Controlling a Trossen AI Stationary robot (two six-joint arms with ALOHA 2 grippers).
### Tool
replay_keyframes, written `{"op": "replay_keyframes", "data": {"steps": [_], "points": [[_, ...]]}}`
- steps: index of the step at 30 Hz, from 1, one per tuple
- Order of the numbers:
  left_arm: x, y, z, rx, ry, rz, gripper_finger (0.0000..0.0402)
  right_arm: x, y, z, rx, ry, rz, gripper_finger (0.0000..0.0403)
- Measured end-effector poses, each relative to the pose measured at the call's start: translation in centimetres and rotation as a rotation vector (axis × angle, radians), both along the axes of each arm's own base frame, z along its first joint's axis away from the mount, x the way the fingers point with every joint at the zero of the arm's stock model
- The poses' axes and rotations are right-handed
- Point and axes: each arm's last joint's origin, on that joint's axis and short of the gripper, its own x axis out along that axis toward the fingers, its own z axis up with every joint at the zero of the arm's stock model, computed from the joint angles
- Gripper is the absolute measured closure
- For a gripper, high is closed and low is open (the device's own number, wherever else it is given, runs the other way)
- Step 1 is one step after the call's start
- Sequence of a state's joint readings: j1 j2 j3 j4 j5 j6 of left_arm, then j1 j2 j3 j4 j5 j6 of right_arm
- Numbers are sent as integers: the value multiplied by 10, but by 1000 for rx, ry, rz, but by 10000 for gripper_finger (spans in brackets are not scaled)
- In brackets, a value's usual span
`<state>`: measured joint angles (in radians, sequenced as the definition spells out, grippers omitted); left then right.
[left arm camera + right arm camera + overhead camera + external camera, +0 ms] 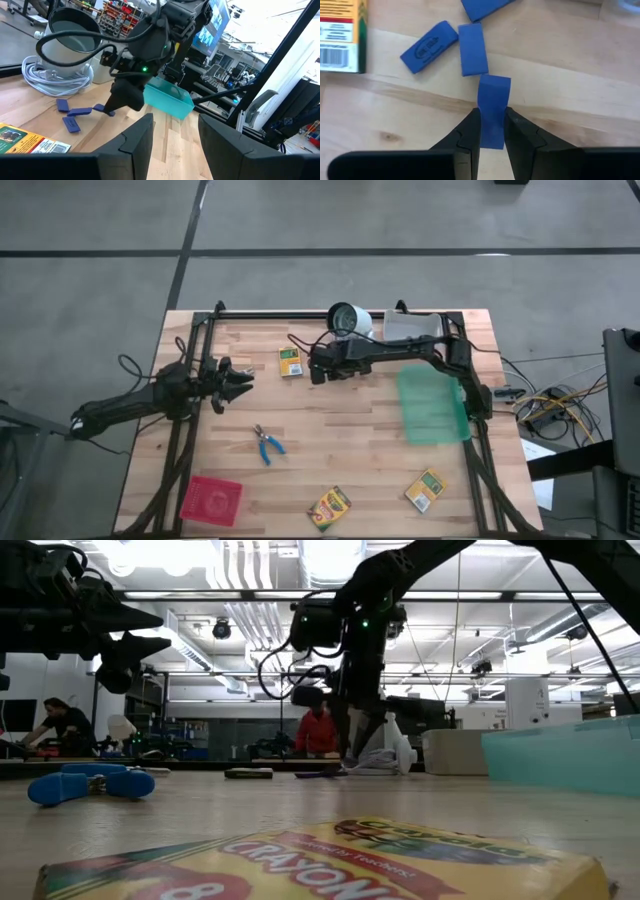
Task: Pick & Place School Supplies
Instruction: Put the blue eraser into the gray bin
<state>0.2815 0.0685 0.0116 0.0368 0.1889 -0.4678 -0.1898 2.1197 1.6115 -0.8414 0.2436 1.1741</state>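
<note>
We see one small eraser (pixel 493 112) sitting right between our right gripper (pixel 492 131) fingers. Just past the fingertips lie three more erasers (pixel 472 49), and a crayon box (pixel 341 35) lies off to one side. Our left gripper (pixel 172 137) has bare table (pixel 175 131) between its fingers.

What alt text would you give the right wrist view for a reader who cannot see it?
The right gripper is closed on a small blue rectangular piece on the wooden table. Three more blue pieces lie just beyond it, and the edge of a crayon box shows at one corner.
</note>
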Motion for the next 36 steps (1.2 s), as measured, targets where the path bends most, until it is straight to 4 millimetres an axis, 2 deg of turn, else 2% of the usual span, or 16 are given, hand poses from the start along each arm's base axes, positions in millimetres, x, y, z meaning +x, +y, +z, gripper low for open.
{"op": "replay_keyframes", "data": {"steps": [7,11,18,27,31,36], "points": [[0,0,0,0,0,0,239,-5,10,7,1,41,40,335],[0,0,0,0,0,0,239,-10,22,17,-9,74,70,335],[0,0,0,0,0,0,239,-27,64,47,-140,108,32,335],[0,0,0,0,0,3,239,-64,106,96,-168,92,66,335],[0,0,0,0,0,4,239,-86,117,118,-160,92,49,335],[0,0,0,0,0,4,239,-109,126,130,-155,104,-15,335]]}}
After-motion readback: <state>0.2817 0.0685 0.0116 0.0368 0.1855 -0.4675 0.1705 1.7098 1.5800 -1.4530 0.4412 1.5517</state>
